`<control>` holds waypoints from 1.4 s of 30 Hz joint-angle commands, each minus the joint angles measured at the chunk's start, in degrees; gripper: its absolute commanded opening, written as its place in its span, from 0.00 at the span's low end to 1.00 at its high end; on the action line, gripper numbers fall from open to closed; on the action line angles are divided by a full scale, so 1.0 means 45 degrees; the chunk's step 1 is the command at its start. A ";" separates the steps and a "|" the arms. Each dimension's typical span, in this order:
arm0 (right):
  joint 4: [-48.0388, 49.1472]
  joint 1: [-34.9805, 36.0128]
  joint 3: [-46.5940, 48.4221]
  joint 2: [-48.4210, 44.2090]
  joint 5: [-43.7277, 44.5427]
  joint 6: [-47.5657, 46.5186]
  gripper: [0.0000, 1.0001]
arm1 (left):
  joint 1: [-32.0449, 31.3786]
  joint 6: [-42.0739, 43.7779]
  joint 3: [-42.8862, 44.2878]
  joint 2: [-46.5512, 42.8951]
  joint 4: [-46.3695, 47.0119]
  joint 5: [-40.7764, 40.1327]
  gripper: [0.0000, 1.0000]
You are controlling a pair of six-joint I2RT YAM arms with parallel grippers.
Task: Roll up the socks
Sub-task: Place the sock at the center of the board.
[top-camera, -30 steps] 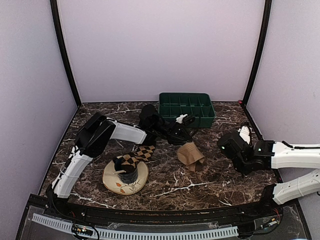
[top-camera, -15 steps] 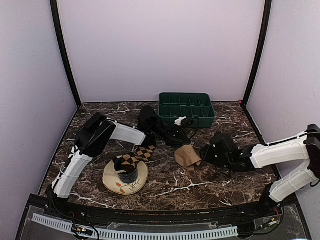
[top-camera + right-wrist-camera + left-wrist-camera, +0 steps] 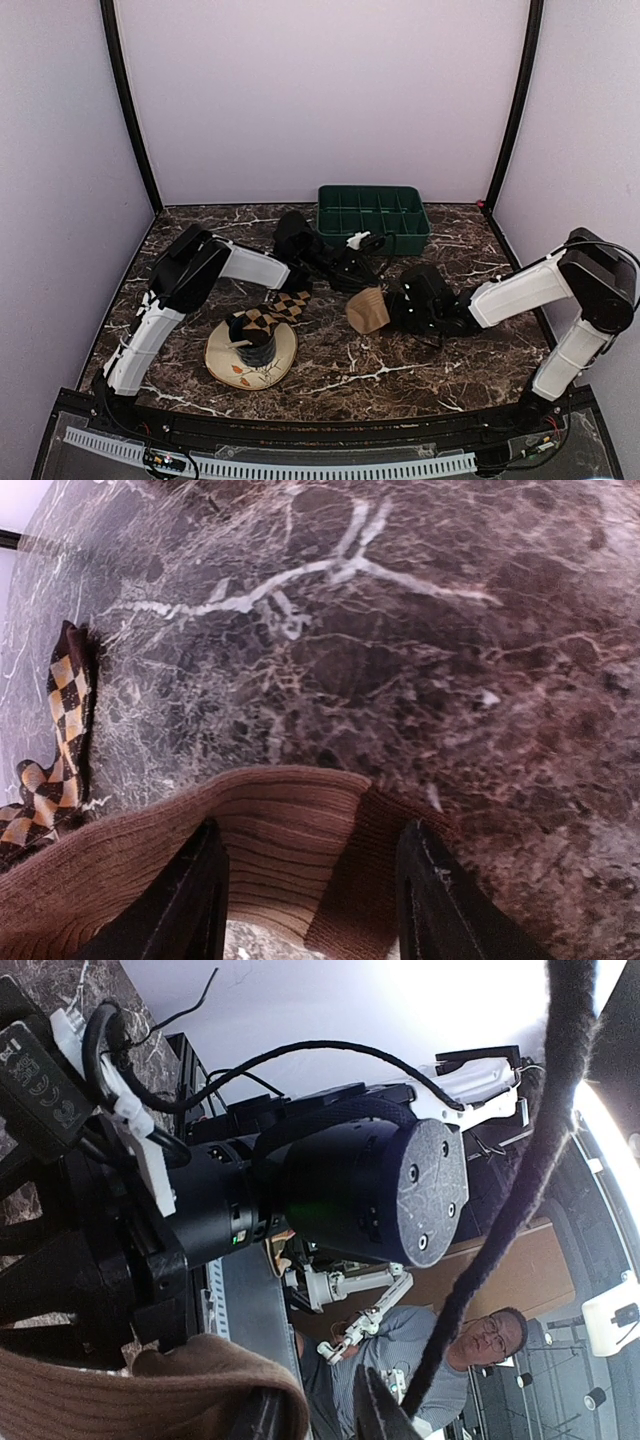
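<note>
The plain tan sock [image 3: 366,309] hangs from my left gripper above the marble, mid-table. My right gripper [image 3: 391,308] is at its right edge. In the right wrist view my right gripper [image 3: 312,905] is open, with its fingers on either side of the tan sock's ribbed fold [image 3: 285,825]. My left gripper [image 3: 361,270] hovers just above the sock. In the left wrist view my left gripper [image 3: 320,1418] is open, and the tan sock [image 3: 150,1395] lies against one finger. A diamond-check sock [image 3: 275,312] drapes over the dark blue cup [image 3: 253,346] and also shows in the right wrist view [image 3: 65,710].
The cup stands on a round cream dish [image 3: 225,362] at the front left. A green compartment tray [image 3: 372,218] sits at the back, just behind my left gripper. Purple walls close in the table on three sides.
My right arm has swept left across the table, from the right side to the tan sock. The sock has bunched up and shifted slightly left. The left arm has barely moved.
</note>
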 commanded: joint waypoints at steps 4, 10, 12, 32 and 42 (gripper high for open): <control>-0.0080 -0.0234 0.0390 0.0638 -0.0911 0.0313 0.49 | 0.0240 -0.0284 -0.0334 -0.0802 0.1083 0.0223 0.27; -0.2080 -0.0230 0.0869 0.1035 -0.1176 -0.0216 0.40 | 0.0494 -0.1339 -0.0718 -0.0802 0.2497 0.0223 0.34; -0.2860 -0.0220 0.1047 0.1068 -0.1091 -0.0527 0.37 | 0.0584 -0.1810 -0.0790 -0.0817 0.3096 0.0237 0.34; -0.5796 -0.1455 0.0438 0.0769 -0.0148 -0.1795 0.30 | 0.1372 -0.2028 -0.2576 -0.1866 0.3672 0.0468 0.38; -0.6049 -0.2573 0.0382 0.0467 -0.0257 -0.2449 0.31 | 0.1556 -0.1466 -0.2994 -0.2150 0.3067 0.0611 0.39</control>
